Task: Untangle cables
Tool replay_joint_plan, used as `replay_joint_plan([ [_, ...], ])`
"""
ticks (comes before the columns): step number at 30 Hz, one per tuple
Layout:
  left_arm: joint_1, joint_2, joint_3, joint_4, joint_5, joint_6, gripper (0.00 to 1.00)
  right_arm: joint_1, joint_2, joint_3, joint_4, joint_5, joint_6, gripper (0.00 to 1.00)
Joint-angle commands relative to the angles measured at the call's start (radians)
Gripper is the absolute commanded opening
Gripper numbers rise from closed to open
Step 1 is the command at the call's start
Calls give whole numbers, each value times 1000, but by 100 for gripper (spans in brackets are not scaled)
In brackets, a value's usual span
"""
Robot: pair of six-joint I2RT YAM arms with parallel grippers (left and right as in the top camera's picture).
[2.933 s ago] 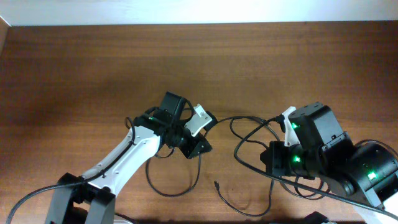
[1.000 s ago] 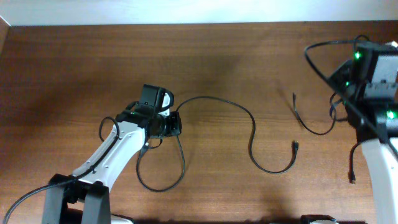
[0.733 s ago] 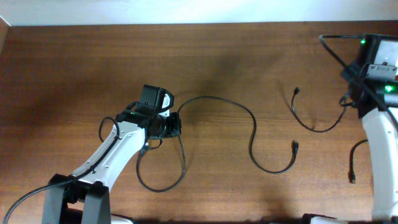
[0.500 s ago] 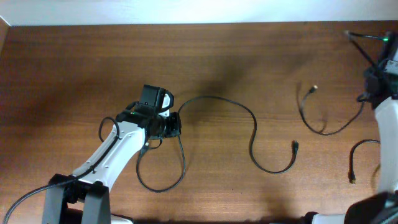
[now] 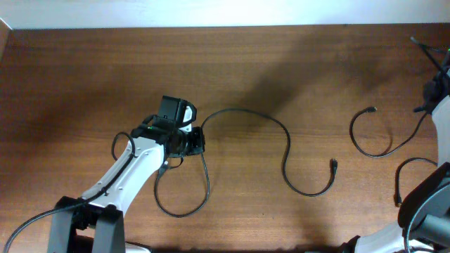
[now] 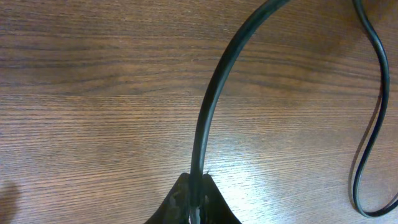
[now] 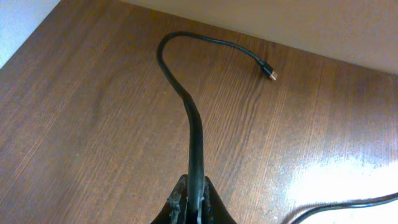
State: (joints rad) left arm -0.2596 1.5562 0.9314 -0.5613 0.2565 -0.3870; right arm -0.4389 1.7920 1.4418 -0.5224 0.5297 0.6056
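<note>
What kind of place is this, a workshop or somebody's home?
Most likely a robotics lab or test bench. The robot's left arm and right arm reach over a wooden table, the thin left cable and right cable trail across it, and a plain pale wall stands behind.

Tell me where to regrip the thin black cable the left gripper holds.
Grip the thin black cable just behind its small plug, from straight above: that end lies flat on the wooden table, apart from other cords, far from the left gripper.
</note>
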Motion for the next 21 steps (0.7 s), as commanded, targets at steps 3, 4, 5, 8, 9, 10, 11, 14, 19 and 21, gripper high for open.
replay_joint_plan([
  [3,-2,7,-1,-2,-3,-1,8,-2,14,19,-2,-51,3,41],
  [4,-2,7,-1,-1,-3,-1,8,-1,14,19,-5,-78,3,54],
  [5,-2,7,-1,-2,-3,-1,8,-1,14,19,-6,-97,3,55],
  [8,-2,7,-1,-1,-3,-1,8,0,14,19,-24,-140,3,55],
  [9,-2,7,-1,-1,-3,-1,8,0,14,19,-50,-154,2,56],
  [10,-2,7,-1,-1,-3,-1,6,0,13,19,-61,-169,-5,56],
  [11,-2,7,-1,-1,-3,-1,6,0,14,19,-68,-183,-12,56],
  [14,-2,7,-1,-1,-11,-1,7,0,12,19,-84,-334,-94,56],
  [19,-2,7,-1,-5,-11,-1,1,0,8,19,-119,-656,-164,56],
  [21,-2,7,-1,-11,-11,-1,0,1,8,19,-130,-838,-256,52],
])
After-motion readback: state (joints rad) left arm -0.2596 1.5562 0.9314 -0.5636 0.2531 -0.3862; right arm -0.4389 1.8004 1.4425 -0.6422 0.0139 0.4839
